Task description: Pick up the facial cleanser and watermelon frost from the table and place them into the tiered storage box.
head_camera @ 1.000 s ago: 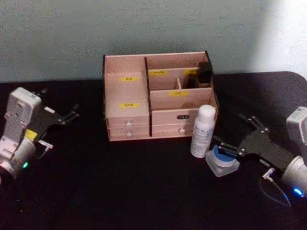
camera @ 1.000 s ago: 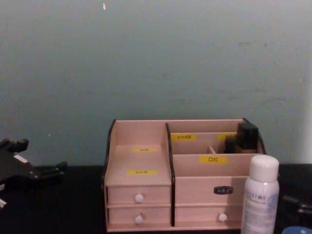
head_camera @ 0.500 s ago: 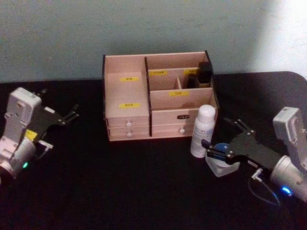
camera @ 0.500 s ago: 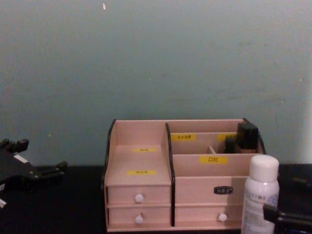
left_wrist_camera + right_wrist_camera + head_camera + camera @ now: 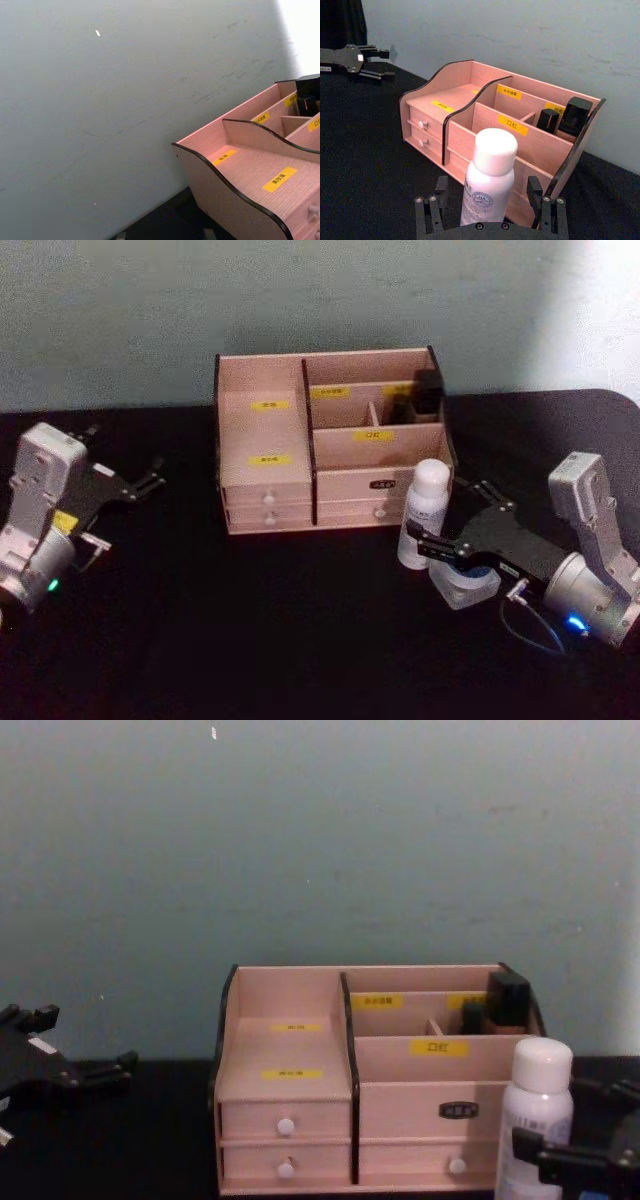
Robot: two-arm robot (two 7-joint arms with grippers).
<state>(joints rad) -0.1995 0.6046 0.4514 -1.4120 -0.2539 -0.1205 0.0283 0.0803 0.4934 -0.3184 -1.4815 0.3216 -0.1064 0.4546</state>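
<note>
Since a second ago my right gripper has slid forward; its wide-open, empty jaws now straddle the upright facial cleanser, just before the tiered storage box. I'd centre, close mid-body, then lift straight. Left gripper sits parked, open, far left.

The wooden box stands toward the table's far edge, near its middle. It is pale wood with dark trim, with stepped open compartments bearing yellow labels and small shut drawers with white knobs. The white bottle stands upright and capped, just in front of the box's right front corner. The small jar, pale and squarish, sits just beside the bottle, nearer the table's front edge.
</note>
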